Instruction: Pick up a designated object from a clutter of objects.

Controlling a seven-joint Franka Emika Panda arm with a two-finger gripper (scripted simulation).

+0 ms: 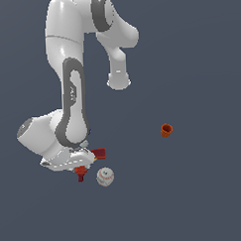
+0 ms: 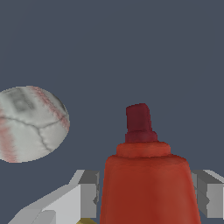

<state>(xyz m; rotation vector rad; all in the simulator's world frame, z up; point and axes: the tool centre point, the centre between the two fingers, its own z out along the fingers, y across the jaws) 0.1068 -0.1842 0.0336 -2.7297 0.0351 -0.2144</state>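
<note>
Dark grey floor; gripper low over red drill, fingers straddling body, not visibly clamped; baseball just beside; grasp step, next: close, lift straight

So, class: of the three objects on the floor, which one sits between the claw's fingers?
The red drill toy, with its dark red tip. The baseball lies beside it; the orange cup stands far off.

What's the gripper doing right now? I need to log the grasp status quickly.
Gripper: fingers sit either side of the red drill; whether they are clamped on it cannot be told.
</note>
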